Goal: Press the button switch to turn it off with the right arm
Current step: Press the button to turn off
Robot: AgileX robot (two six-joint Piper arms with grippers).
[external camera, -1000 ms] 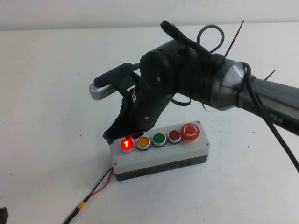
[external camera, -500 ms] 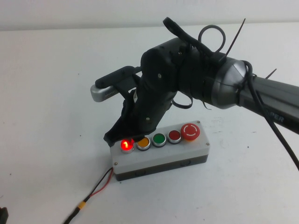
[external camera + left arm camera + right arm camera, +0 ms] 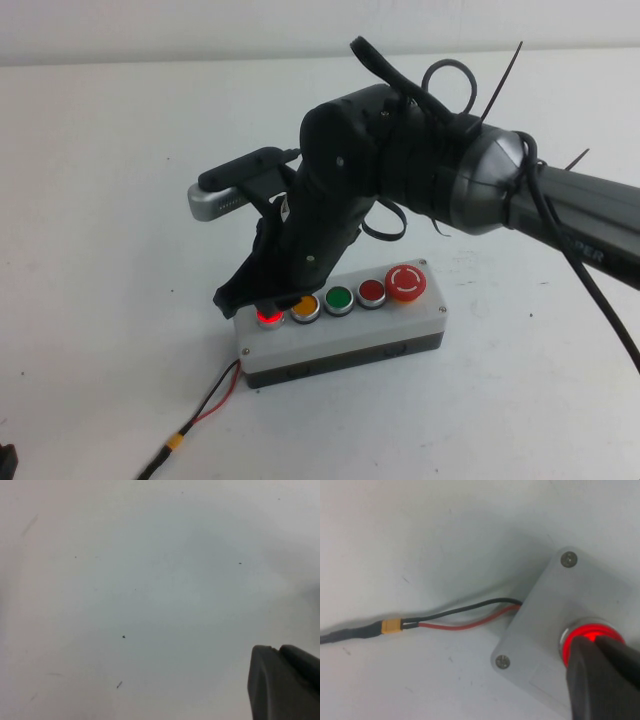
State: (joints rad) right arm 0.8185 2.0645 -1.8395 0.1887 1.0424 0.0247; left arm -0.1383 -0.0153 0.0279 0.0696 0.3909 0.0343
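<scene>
A white table (image 3: 100,250) is carrying everything. The bulky black right arm (image 3: 440,180) with looped cables and zip ties is reaching in from the right and angling down and left. Its dark right gripper (image 3: 250,297) is sitting with its fingers together, tip pressing on the small round bright-red button switch (image 3: 268,317), which is glowing at the left end of a rectangular grey box (image 3: 340,340) lying centre-near. The fingertips are covering the button's far part; in the right wrist view the fingers (image 3: 600,680) are overlapping the lit red ring (image 3: 580,635).

The box's long axis is running left to right, buttons facing up: rightward, an orange button (image 3: 305,306), a green button (image 3: 338,299), a darker red flat button (image 3: 372,291), and a big red mushroom button (image 3: 406,282).

Red and black wires (image 3: 215,395) are trailing from the box's near-left end.

The left gripper (image 3: 285,682) is showing only as a dark edge over bare table; I cannot tell whether it is open.
</scene>
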